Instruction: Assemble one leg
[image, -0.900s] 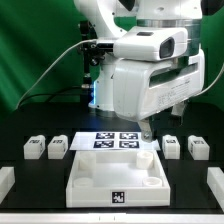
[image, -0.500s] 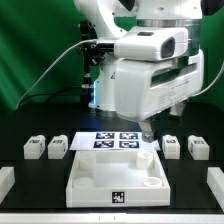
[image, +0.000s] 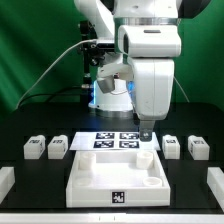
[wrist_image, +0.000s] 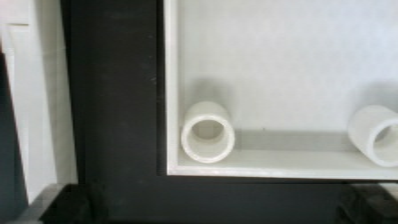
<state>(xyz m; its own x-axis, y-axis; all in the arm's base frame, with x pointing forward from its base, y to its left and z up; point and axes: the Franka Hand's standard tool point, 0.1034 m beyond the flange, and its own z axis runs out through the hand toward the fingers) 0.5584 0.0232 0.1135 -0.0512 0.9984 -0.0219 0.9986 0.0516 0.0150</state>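
Note:
Four small white legs with marker tags lie on the black table: two on the exterior view's left (image: 33, 148) (image: 58, 147) and two on its right (image: 172, 146) (image: 197, 147). My gripper (image: 148, 133) hangs over the right side of the white tray (image: 113, 141), apart from all the legs. In the wrist view the gripper (wrist_image: 214, 205) shows only as dark fingertips (wrist_image: 59, 205) at the picture's corners, spread wide with nothing between them. No leg shows in the wrist view.
The large white tray-like part (image: 82, 178) with corner sockets lies at the front middle; two of its round sockets (wrist_image: 210, 135) (wrist_image: 377, 135) show in the wrist view. White blocks sit at the front table corners (image: 5, 180) (image: 215, 180).
The arm's upper body has swung from the exterior view's right toward the middle and now stands more upright. The gripper tip stays over nearly the same spot. No part has moved.

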